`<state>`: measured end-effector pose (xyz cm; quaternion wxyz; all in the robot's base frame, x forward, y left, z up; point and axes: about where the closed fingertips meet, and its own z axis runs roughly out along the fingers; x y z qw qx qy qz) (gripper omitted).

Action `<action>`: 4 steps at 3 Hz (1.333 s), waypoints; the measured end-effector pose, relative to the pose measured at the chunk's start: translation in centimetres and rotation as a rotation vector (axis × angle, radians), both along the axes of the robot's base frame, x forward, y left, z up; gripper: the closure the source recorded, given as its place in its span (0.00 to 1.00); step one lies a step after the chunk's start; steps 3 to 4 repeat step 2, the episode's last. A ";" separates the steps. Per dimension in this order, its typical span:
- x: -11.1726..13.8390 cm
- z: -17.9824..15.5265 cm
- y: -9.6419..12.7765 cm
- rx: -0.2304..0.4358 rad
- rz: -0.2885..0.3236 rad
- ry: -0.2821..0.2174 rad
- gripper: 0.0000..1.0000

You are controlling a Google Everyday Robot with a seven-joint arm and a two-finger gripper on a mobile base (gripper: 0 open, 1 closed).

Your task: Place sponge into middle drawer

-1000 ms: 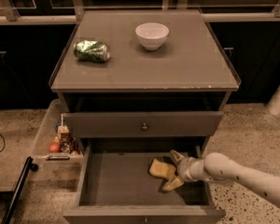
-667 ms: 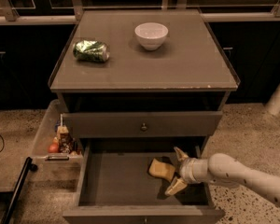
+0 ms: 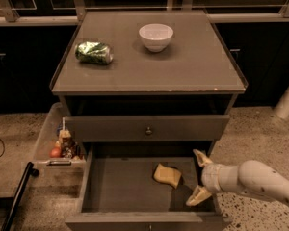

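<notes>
One grey cabinet point(image 3: 183, 71) fills the middle of the frame. Its one open middle drawer point(image 3: 118, 184) sits at the bottom, under one shut drawer front point(image 3: 111, 128). One gripper point(image 3: 200, 177) hangs at the drawer's right end, its two fingers spread wide and holding nothing. On top stand one white bowl point(image 3: 156, 36) and one green can point(image 3: 93, 52). One sponge point(image 3: 167, 175) lies on the drawer floor, just left of the gripper and not touching it.

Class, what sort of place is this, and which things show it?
Probably a kitchen or break room: a drawer cabinet bearing a white bowl and green can, with a sponge in the open middle drawer, beside the open gripper.
</notes>
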<state>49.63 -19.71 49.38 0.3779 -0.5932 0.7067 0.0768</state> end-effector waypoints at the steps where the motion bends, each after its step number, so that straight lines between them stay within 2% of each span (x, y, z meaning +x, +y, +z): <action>1: -1.2 3.8 -2.4 -0.041 -0.004 -0.059 0.00; 4: -1.3 4.0 -2.7 -0.044 -0.009 -0.062 0.00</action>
